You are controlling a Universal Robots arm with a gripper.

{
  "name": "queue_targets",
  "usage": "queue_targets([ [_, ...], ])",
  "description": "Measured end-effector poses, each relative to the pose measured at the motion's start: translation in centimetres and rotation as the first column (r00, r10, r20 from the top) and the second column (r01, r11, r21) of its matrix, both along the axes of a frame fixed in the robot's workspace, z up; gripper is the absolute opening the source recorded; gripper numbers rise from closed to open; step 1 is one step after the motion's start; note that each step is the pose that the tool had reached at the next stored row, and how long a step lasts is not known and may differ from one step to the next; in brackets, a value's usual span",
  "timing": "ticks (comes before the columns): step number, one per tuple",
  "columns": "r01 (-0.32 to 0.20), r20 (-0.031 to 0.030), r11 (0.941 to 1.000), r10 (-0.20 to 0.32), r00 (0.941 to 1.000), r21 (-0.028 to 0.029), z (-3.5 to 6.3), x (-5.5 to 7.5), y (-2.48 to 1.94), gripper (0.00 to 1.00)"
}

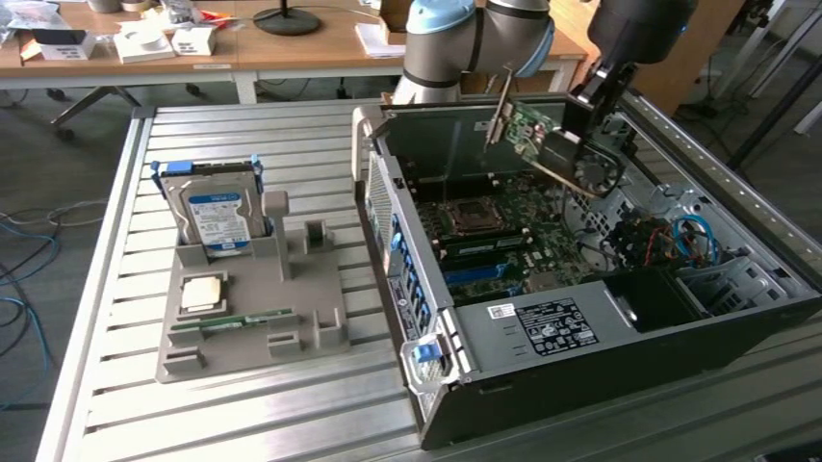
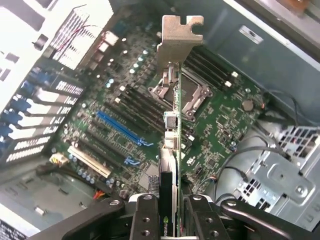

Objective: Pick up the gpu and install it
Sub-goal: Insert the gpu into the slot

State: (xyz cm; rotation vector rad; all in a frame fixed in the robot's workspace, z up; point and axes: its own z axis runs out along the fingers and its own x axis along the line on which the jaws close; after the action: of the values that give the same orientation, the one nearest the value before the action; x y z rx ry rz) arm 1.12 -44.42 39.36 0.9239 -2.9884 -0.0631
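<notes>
The tool [image 1: 588, 96] is closed on the gpu [image 1: 546, 135] and holds it in the air over the open computer case [image 1: 540, 356]. The case lies on its side on the slatted metal bench [image 1: 115, 404], along the edge at the exterior view's right. The card hangs tilted over the far end of the motherboard [image 1: 514, 226], clear of it. Its silver bracket [image 1: 496, 111] stands upright and its round black fan [image 1: 598, 171] is at the low end.

The tool's body is dark, partly cut off by the picture's upper edge, and its fingertips are hard to make out there. In the wrist view the tool [image 2: 172, 222] has a black finger [image 2: 145, 215] pressed to each side of the gpu [image 2: 172, 140]. The card is seen edge-on, so its faces are mostly hidden, and the bracket [image 2: 179, 40] sits at its far end. Behind it lie the processor socket [image 2: 187, 92] and a blue slot [image 2: 117, 127]. I cannot tell which slot the card is lined up with.

Near the bench's edge at the exterior view's left, a grey fixture [image 1: 244, 298] carries an upright hard drive [image 1: 218, 217], a memory stick [image 1: 231, 320] and a small square chip [image 1: 203, 294].
</notes>
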Motion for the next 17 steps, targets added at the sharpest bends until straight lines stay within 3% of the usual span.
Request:
queue_targets([
  [4,-0.07,0.0,0.9976,0.07,0.9976,-0.0019,-0.01,0.0,0.0,0.26],
  [8,-0.141,-0.0001,0.99,0.141,0.99,-0.0025,-0.03,0.0,0.0,0.26],
  [12,-0.21,-0.0002,0.9776,0.21,0.9777,-0.0028,-0.03,0.0,0.0,0.26],
  [17,-0.29,-0.0005,0.957,0.29,0.957,-0.0042,-0.03,0.0,0.0,0.26],
])
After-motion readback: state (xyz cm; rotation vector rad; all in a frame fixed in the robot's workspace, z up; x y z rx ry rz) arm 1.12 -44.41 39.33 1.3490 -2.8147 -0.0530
